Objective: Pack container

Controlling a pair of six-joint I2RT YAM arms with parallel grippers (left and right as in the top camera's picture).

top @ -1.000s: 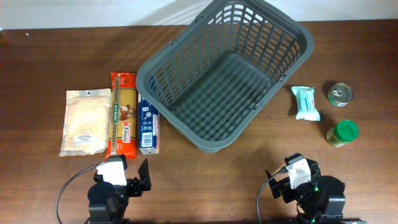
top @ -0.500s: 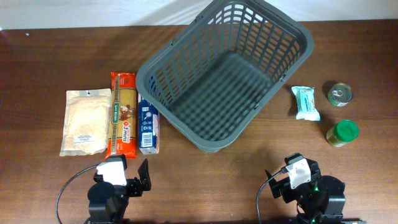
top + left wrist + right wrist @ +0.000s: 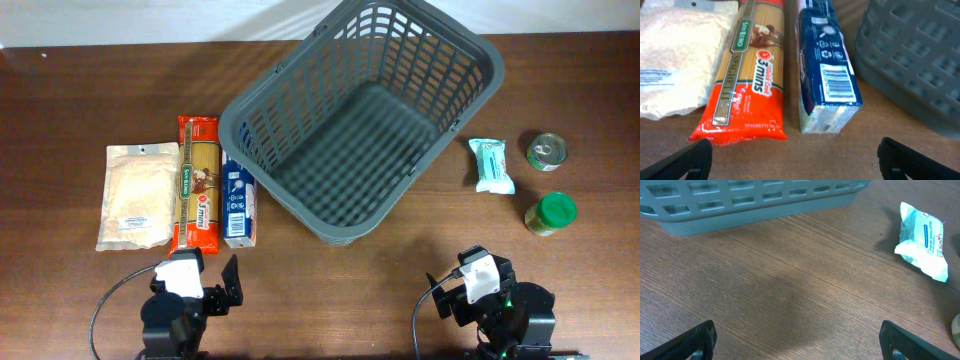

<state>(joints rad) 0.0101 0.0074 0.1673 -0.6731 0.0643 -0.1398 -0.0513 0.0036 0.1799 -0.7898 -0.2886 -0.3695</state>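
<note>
Overhead: the container (image 3: 300,95), a dark grey lattice basket, sits empty and skewed at the middle of the far half of the wooden tabletop (image 3: 80,100), one corner of its rolled rim pointing to the near edge. To its left lie a pale grain bag (image 3: 138,195), a red spaghetti pack (image 3: 197,185) and a blue carton (image 3: 238,200), side by side, with the carton just beside the basket's rim. To its right, well apart from the rim, lie a pale teal packet (image 3: 493,165), a tin can (image 3: 547,151) and a green-lidded jar (image 3: 550,213). The left gripper (image 3: 195,280) and the right gripper (image 3: 478,282) sit low at the near edge, with a bare strip of wood between the right one and the goods.

Left wrist: the gripper is released, its dark fingertips (image 3: 695,160) spread wide at the bottom corners with nothing between them. The spaghetti pack and the carton end just ahead, with a narrow gap between them; the basket's wall fills the upper right.

Right wrist: this gripper is also spread wide and empty. Open wood stretches ahead to the basket's base at the top, and the teal packet lies at the upper right.
</note>
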